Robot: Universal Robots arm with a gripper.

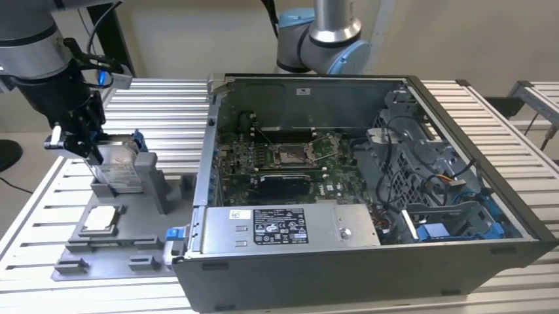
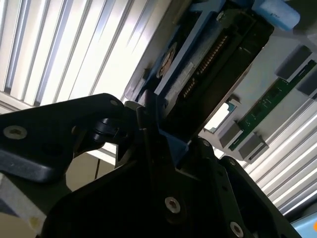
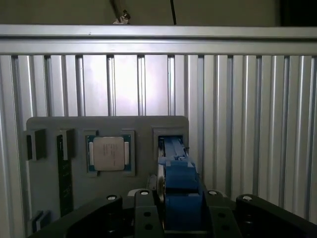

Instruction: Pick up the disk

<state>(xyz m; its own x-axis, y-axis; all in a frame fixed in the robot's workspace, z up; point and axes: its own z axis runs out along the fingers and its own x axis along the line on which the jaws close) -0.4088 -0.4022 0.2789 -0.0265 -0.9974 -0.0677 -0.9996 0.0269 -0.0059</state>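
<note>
The disk (image 1: pixel 118 167), a flat rectangular silver metal hard drive with a white label and a blue plastic carrier frame, stands on edge in an upright slot of a flat grey plastic fixture tray (image 1: pixel 105 252) at the exterior view's left. The black two-fingered gripper (image 1: pixel 91 140) is at the disk's top edge. In the first wrist view its jaws sit one on each side of the blue frame and pinch the disk (image 3: pixel 181 193) between them. The disk's lower part sits within the slot.

In a neighbouring square pocket of the same tray lies a small square silver processor chip (image 1: pixel 101 218), flat and apart from the disk. A long narrow green memory module (image 3: pixel 64 171) rests in another slot of the tray, beyond the chip.

The tray lies on a ribbed aluminium table (image 1: pixel 157 104), just beside a large dark grey computer case (image 1: pixel 349 275) lying open on its side. Inside the case are a green motherboard (image 1: pixel 279 157), a long silver box with a black label (image 1: pixel 279 226) along the near wall, and blue plastic brackets (image 1: pixel 436 232) towards the exterior view's right. A second grey robot arm (image 1: pixel 323 33) stands behind the case.
</note>
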